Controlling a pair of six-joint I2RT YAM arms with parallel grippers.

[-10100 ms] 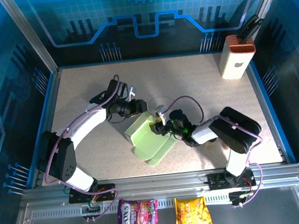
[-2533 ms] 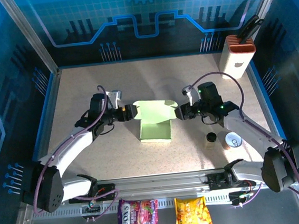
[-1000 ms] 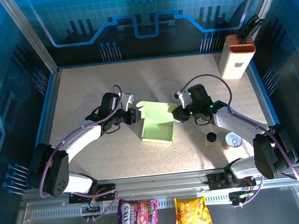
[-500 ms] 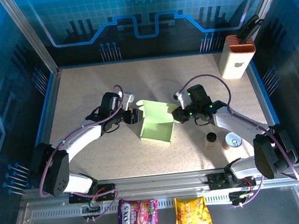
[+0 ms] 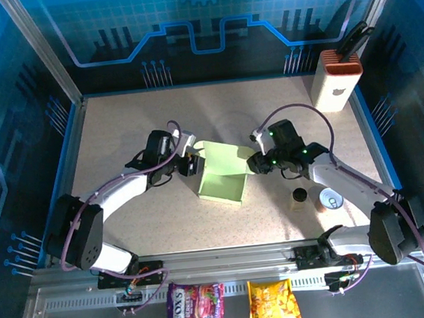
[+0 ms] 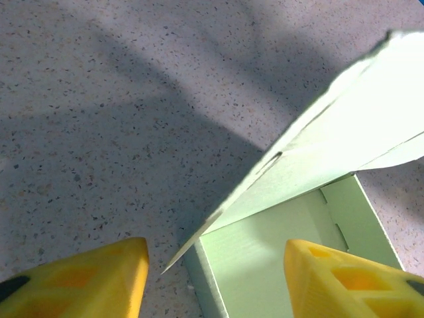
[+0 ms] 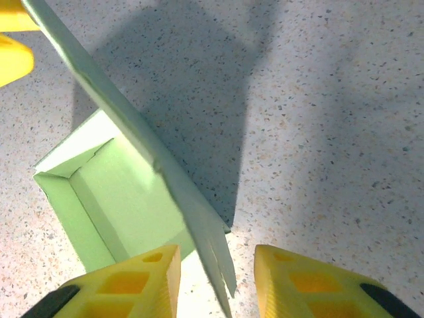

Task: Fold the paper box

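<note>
The pale green paper box (image 5: 221, 177) sits mid-table, its base folded up and its lid flap (image 5: 225, 156) standing raised at the far side. My left gripper (image 5: 191, 164) is open at the box's left far corner; in the left wrist view the lid flap (image 6: 344, 132) rises over the box floor (image 6: 285, 265) between my yellow fingers (image 6: 79, 281). My right gripper (image 5: 255, 162) is open at the right far corner, the flap's thin edge (image 7: 199, 225) standing between its fingers (image 7: 132, 281) without being pinched. The box interior (image 7: 126, 192) lies left of that edge.
A white block with an orange ribbed top (image 5: 336, 79) stands at the back right. A small jar with a black cap (image 5: 299, 194) and a tin can stand right of the box. Two snack packets (image 5: 195, 308) rest on the front rail.
Over ten seconds the box went from a tilted half-folded sheet to a squared base with raised lid. In the last second the left gripper barely shifted while the right one moved a little, both staying at the flap's ends.
</note>
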